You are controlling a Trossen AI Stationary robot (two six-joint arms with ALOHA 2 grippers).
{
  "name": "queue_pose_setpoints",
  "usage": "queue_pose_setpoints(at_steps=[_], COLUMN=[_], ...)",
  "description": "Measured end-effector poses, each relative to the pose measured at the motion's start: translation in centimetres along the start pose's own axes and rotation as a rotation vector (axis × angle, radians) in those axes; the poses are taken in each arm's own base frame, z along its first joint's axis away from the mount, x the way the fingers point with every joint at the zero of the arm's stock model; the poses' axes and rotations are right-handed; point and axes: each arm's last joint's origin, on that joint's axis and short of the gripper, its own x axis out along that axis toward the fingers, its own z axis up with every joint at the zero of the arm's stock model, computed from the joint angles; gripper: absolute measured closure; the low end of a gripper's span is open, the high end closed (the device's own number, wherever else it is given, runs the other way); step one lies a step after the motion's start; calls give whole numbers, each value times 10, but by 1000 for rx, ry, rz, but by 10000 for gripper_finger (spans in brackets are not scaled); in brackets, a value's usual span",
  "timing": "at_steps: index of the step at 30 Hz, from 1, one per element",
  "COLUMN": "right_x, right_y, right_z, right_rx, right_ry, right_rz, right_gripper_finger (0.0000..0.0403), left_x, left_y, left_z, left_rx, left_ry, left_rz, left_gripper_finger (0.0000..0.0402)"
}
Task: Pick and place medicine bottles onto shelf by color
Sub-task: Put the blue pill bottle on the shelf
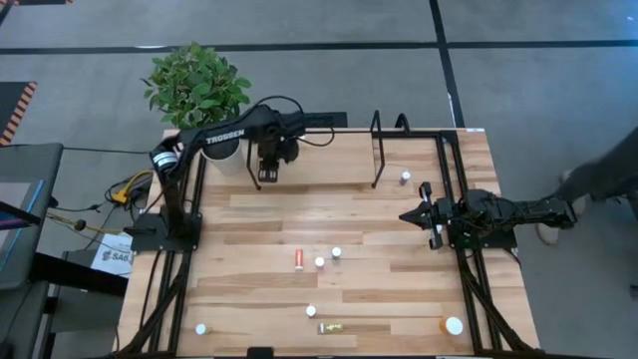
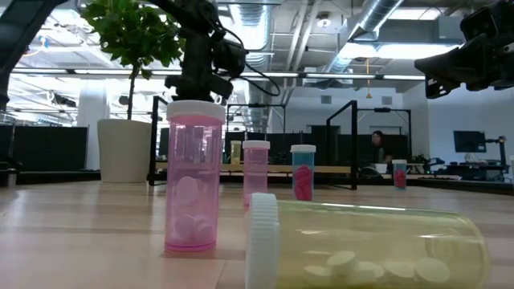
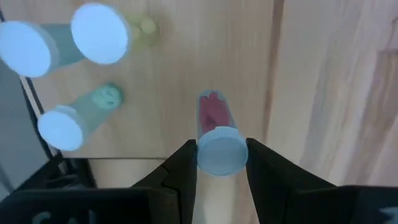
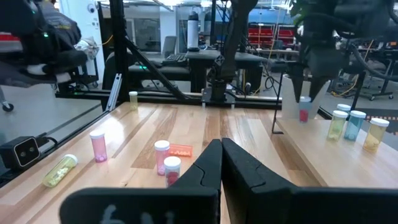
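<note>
Left gripper (image 3: 221, 163) over shelf (image 1: 319, 160) back-left end, fingers clamped on blue bottle's white cap. Advise: lower upright beside parked bottles, release only once seated. Right gripper (image 4: 221, 158) shut, empty, idle over tabletop right side.

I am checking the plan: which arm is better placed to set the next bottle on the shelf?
The left. Its gripper already grips a blue bottle by the cap directly above the shelf, beside three bottles standing there. The right gripper is shut, empty, and hangs off to the shelf's side.
</note>
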Motion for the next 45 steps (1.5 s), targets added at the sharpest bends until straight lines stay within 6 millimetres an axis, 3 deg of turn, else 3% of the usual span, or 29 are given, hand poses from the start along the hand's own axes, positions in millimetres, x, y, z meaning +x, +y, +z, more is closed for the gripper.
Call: queue_pose_setpoints(at_steps=[8, 16, 45], right_x=[0, 0, 0], right_y=[0, 0, 0], right_z=[0, 0, 0], right_rx=[0, 0, 0], right_ry=[0, 0, 0], right_rz=[0, 0, 0], right_gripper_finger=[377, 377, 377], left_x=[3, 4, 5], left_y=[21, 33, 33], left_z=[6, -2, -3], left_rx=[52, 39, 58], left_ry=[25, 21, 12], left_rz=[27, 28, 1], left_gripper_finger=[300, 300, 300])
